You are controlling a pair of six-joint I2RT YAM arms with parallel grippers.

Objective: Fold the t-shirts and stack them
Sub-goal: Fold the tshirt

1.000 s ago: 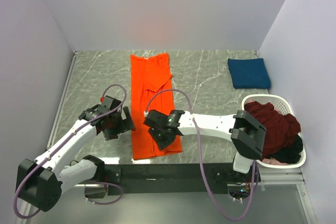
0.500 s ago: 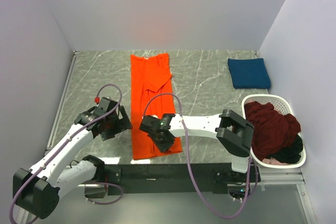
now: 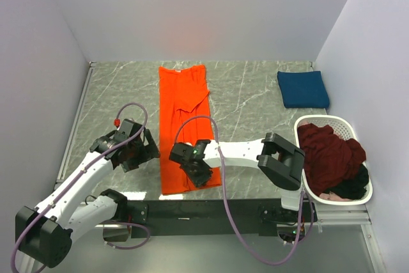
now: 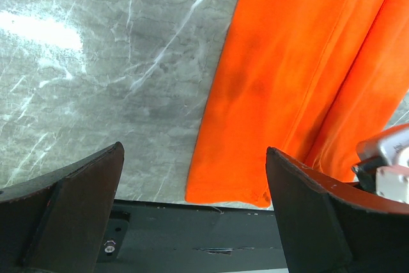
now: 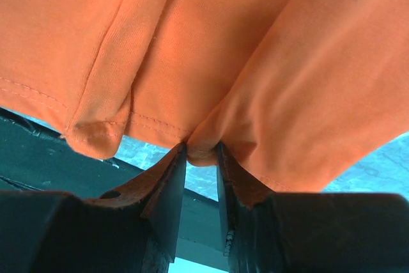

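The orange t-shirt (image 3: pixel 182 103) is bright and plain. The blue t-shirt (image 3: pixel 303 89) is dark navy — the tabletop (image 3: pixel 249 107) is grey with white veins, the basket (image 3: pixel 326 118) white.

White basket (image 3: pixel 323 118) sits on the grey marble table (image 3: pixel 255 100) (near right corner).

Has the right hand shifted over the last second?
Yes. The right hand, pinching the near hem of the orange t-shirt, has moved down toward the table.
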